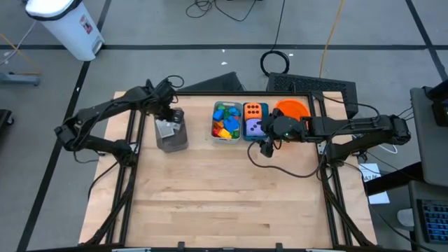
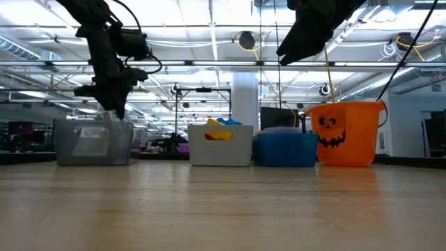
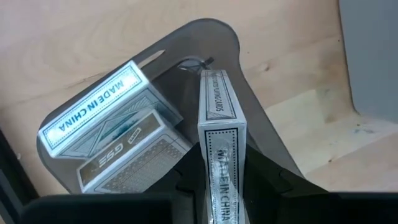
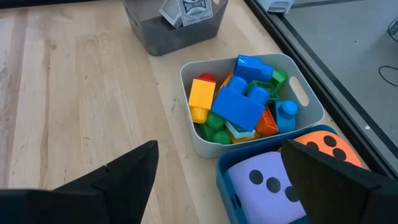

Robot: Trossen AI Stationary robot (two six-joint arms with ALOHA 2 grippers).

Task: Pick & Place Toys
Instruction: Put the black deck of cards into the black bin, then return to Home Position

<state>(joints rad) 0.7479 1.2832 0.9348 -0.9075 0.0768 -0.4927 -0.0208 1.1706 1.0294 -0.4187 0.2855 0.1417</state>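
Over the smoky translucent grey bin (image 1: 171,131) at the far left of the wooden bench (image 1: 224,203), the left gripper (image 3: 221,199) has its jaws closed on a white printed card packet (image 3: 221,155); only the left wrist view shows this grip, with two more white packets (image 3: 112,134) lying inside the bin. Right gripper (image 1: 268,145) hangs with jaws wide open, holding nothing, above the purple black-dotted die (image 4: 267,186) in the blue bin (image 2: 284,150). Beside it lies the orange black-dotted die (image 4: 326,146). Coloured plastic bricks (image 4: 242,102) fill the white bin (image 4: 311,102). Low view alone shows a face on the orange bucket (image 2: 345,132).
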